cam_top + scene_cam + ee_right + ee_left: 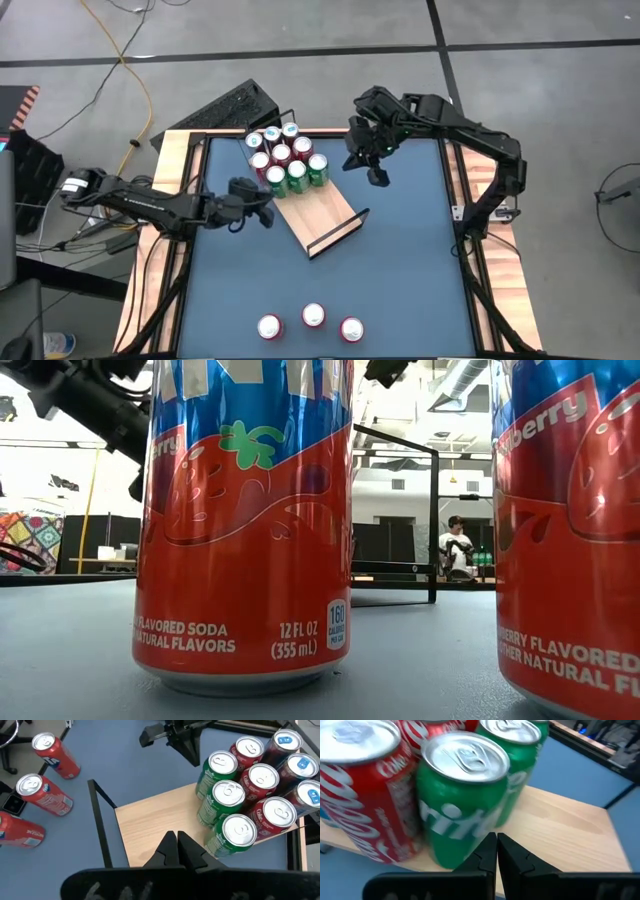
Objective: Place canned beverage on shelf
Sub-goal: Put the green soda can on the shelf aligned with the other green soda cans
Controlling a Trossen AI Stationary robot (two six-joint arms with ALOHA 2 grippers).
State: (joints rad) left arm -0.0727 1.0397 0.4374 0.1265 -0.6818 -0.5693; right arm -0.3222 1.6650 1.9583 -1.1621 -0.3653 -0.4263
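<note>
Three red strawberry soda cans (313, 322) stand in a row at the near edge of the blue table (400, 260), well apart from the shelf (318, 208), which lies at an angle in the far middle. Nine cans, red, green and blue-topped (287, 156), are packed on the shelf's far end; its near half is bare wood up to the black rail (338, 233).

A full can of this kind is likely fairly heavy for its size, with stiff but dentable thin walls and a smooth, slippery printed skin. The safest hold looks like a level pinch across the middle of the body, firm but not crushing, keeping it upright.

The left claw (243, 200) is closed and holds nothing. Its arm reaches in low from the left side, with the claw just beside the shelf's left edge, pointing at the nearest green can (462, 800). The right claw (376, 172) is also closed and empty. Its arm bends in from the far right and hangs above the table, right of the packed cans, looking down over the shelf.
</note>
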